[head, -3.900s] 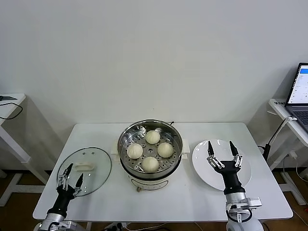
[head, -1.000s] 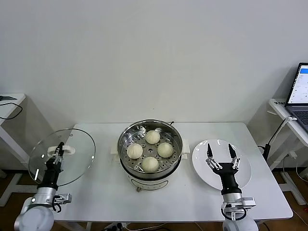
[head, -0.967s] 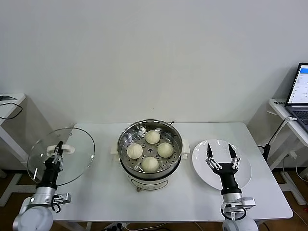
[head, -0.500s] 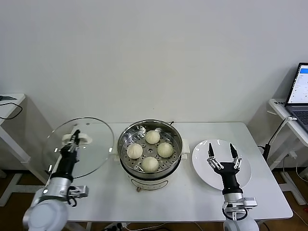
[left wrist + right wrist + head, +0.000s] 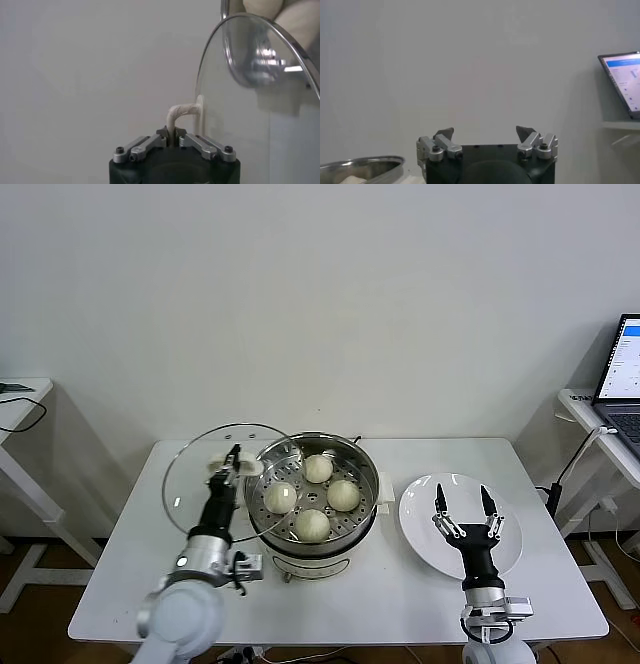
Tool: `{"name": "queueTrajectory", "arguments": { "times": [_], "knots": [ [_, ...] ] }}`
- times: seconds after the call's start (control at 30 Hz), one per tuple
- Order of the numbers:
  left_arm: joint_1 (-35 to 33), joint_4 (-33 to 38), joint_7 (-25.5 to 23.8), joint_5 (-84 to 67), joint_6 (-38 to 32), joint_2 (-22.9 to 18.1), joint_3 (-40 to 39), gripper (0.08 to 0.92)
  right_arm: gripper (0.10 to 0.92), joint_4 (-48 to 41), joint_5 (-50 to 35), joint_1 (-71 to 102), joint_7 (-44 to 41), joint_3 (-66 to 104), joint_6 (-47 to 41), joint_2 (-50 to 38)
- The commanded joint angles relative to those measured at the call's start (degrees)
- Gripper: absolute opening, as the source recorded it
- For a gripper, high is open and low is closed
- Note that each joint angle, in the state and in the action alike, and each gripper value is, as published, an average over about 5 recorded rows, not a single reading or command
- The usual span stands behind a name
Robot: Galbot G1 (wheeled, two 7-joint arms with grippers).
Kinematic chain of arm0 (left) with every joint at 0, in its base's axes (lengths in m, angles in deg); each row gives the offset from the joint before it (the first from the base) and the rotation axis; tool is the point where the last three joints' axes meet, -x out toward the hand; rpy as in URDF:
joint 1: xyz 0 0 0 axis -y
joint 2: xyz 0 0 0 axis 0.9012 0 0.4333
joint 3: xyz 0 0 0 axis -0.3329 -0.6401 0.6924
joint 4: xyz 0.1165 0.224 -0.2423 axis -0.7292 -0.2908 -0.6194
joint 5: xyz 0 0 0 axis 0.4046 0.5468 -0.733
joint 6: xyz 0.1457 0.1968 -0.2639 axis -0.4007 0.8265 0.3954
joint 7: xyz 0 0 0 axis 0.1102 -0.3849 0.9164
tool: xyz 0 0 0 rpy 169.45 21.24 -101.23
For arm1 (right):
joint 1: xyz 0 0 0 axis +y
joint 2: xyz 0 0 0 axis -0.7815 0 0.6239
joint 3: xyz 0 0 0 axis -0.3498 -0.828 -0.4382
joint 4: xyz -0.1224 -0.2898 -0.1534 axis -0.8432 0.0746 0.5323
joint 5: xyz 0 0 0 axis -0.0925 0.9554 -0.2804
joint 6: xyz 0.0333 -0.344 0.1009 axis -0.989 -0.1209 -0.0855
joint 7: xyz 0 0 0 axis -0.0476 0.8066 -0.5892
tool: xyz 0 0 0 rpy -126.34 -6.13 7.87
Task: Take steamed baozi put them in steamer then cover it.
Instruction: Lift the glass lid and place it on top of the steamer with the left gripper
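The right gripper (image 5: 462,512) waits near the table's (image 5: 400,604) front-right edge, fingers spread wide and empty, above the plate (image 5: 510,539); since a second ago it has barely shifted. The left gripper (image 5: 232,467) has carried the cover (image 5: 195,484) from the table's left side inward, and the cover now hangs tilted, its rim overlapping the steamer's (image 5: 312,452) left wall. The left wrist view shows the left gripper's fingers (image 5: 150,143) closed tight on the cover's white handle (image 5: 181,114). All four baozi (image 5: 313,526) sit on the tray at mid-table; judging by this, loading is complete and only levelling and lowering the cover remains.
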Motion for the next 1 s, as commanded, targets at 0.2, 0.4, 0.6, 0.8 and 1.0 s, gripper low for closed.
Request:
{"name": "queueTrajectory", "arguments": {
  "times": [0.2, 0.4, 0.6, 0.8, 1.0],
  "knots": [
    [12.32, -8.93, -3.08, 6.40, 11.50, -9.00, -16.54, 0.188, 0.823, -1.19, 0.45, -0.72, -0.04, -0.16, 0.20, 0.70],
    [12.18, -12.74, -2.79, 9.74, 11.12, -13.72, -16.60, 0.188, 0.823, -1.81, 0.76, -1.00, -0.10, -0.25, 0.36, 0.93],
    [11.96, -14.81, -2.78, 11.39, 10.78, -16.12, -16.35, 0.188, 0.823, -2.13, 1.09, -1.03, -0.13, -0.39, 0.37, 1.10],
    [11.74, -16.00, -2.52, 12.72, 10.19, -17.09, -15.90, 0.188, 0.823, -2.42, 1.41, -0.91, -0.16, -0.50, 0.47, 1.29],
    [10.85, -16.69, -1.78, 14.02, 9.50, -17.84, -15.85, 0.188, 0.823, -2.51, 1.47, -0.88, -0.17, -0.42, 0.48, 1.22]
  ]
}}
